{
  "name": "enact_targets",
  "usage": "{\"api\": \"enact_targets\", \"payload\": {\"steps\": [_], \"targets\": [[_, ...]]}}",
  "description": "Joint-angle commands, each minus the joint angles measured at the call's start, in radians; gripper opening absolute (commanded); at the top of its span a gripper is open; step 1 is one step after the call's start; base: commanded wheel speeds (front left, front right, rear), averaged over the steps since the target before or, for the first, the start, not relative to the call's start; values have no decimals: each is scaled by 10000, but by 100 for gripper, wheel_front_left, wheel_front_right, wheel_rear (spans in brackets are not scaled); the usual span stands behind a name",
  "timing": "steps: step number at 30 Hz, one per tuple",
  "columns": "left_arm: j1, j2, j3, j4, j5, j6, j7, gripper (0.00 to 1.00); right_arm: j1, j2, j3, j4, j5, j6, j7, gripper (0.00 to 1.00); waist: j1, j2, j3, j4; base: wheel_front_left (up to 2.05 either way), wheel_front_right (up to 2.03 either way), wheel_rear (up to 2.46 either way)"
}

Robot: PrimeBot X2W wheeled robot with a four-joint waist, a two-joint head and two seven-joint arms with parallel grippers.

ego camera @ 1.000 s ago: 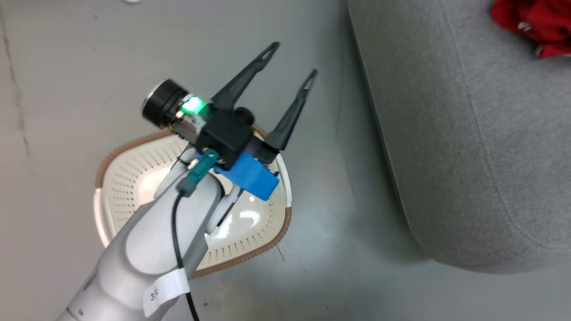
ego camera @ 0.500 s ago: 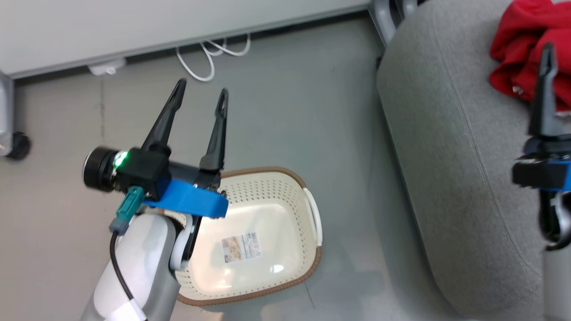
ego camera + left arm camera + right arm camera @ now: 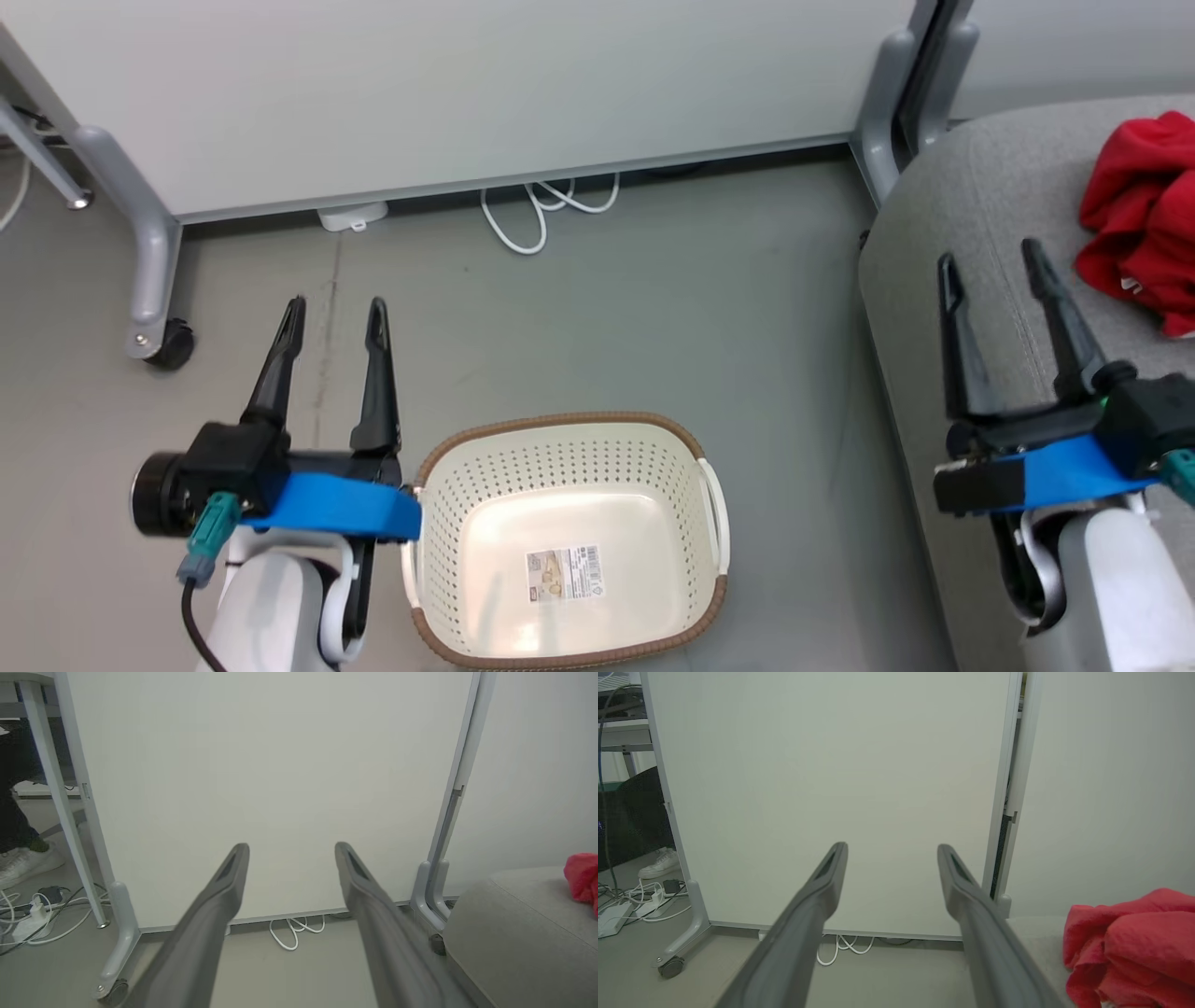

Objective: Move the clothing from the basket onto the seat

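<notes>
The head view looks steeply down on the floor (image 3: 653, 308), with the basket (image 3: 560, 427) at lower centre. Both wrist views face level toward the white partition (image 3: 280, 765), sharing its cable (image 3: 289, 933) and the seat (image 3: 504, 933) at right.

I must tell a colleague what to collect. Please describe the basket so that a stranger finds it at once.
Find the large grey sofa on the right. On the floor to its left, before the white partition, stands the basket. Unlike the loose white cable near the partition, it is a cream perforated tub with a brown woven-look rim.
</notes>
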Motion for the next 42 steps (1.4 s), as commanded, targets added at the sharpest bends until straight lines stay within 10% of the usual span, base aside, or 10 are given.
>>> {"api": "enact_targets", "payload": {"steps": [1, 38, 39, 42], "targets": [[215, -50, 138, -35, 49, -73, -25, 100, 208, 57, 28, 48, 59, 1, -34, 100, 2, -1, -128, 124, 0, 0, 0], [1624, -300, 717, 559, -20, -347, -26, 100, 2205, 534, -306, 1107, 370, 1, -34, 100, 2, -1, -1093, 510, 0, 0, 0], [1586, -291, 739, 559, -57, -355, 2, 0, 2077, 504, -304, 1107, 327, 0, 0, 0, 2, -1, -1094, 512, 0, 0, 0], [1695, -305, 772, 797, -169, -357, 86, 0, 2093, 516, -328, 1377, 406, 0, 64, 0, 2, -1, -1097, 510, 0, 0, 0]]}}
